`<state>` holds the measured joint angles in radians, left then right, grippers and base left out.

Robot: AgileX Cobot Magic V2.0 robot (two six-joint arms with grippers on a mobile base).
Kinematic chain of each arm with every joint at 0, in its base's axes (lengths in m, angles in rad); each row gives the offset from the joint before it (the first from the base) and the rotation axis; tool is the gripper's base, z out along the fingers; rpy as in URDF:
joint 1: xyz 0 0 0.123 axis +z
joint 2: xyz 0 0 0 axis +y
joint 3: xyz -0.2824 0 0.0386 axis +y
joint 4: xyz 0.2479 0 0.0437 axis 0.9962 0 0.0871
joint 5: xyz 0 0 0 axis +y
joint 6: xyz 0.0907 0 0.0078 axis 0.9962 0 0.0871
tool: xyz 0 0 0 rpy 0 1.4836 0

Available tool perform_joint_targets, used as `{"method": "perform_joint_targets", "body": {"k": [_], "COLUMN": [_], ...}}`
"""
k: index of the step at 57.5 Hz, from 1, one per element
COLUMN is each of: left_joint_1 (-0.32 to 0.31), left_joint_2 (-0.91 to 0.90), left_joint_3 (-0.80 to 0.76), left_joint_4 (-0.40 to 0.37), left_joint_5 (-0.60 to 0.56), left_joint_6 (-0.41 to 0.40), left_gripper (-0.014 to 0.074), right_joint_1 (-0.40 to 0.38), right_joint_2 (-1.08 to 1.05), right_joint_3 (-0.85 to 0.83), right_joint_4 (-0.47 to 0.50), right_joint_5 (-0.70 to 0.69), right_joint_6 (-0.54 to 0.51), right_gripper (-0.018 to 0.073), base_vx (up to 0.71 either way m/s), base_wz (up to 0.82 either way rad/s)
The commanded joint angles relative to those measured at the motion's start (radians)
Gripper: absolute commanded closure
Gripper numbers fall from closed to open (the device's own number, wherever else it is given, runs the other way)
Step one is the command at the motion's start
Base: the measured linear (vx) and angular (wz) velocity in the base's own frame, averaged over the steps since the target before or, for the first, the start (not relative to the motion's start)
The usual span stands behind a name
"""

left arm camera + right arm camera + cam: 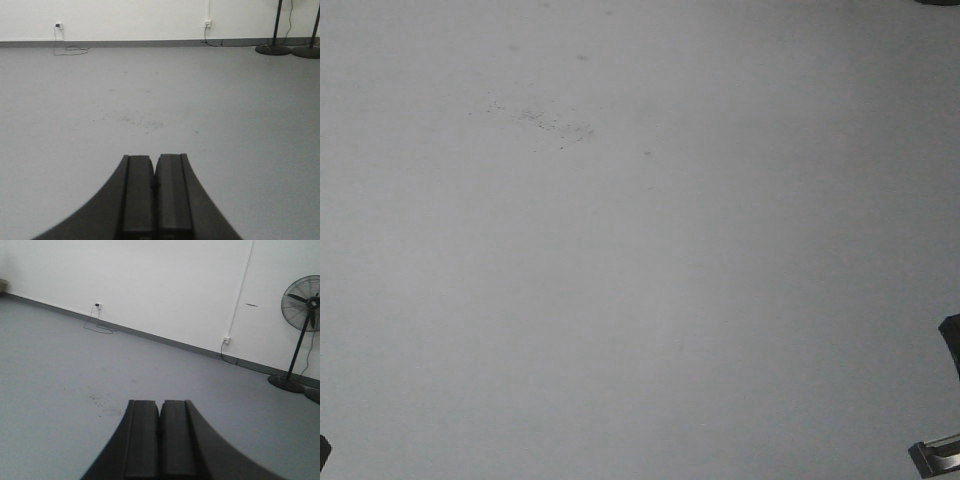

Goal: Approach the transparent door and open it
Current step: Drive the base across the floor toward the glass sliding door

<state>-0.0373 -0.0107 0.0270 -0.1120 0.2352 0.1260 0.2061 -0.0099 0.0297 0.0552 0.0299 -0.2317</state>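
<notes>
Left gripper (155,160): fingers pressed together, nothing between them, pointing over grey floor (150,90).
Right gripper (160,405): fingers pressed together, empty, facing a white wall (150,280) and a fan (301,300).
Door: in none of the views, so its place relative to the fingers cannot be told.

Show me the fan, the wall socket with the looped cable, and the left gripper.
fan (301,302), right wrist view, on its round grille.
wall socket (98,305), right wrist view, on its faceplate.
left gripper (155,165), left wrist view, where its shut fingertips meet.
</notes>
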Motion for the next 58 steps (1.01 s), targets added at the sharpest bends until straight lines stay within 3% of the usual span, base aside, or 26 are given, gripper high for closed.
{"method": "perform_joint_targets", "body": {"k": [1, 58], "left_joint_1": [-0.003, -0.004], "left_joint_2": [-0.013, -0.013], "left_joint_3": [0.028, 0.028], "left_joint_4": [-0.011, -0.011], "left_joint_5": [-0.078, -0.078], "left_joint_6": [-0.003, -0.003], "left_gripper": [0.0593, 0.0593], "right_joint_1": [-0.007, -0.004], "right_joint_2": [-0.014, -0.014], "right_joint_3": [0.014, 0.014], "right_joint_4": [-0.008, -0.008], "right_joint_5": [-0.082, -0.082], "right_joint_6": [-0.004, -0.004], "right_gripper": [0.0557, 0.0557], "base_vx": [0.16, 0.28], "base_wz": [0.29, 0.44]}}
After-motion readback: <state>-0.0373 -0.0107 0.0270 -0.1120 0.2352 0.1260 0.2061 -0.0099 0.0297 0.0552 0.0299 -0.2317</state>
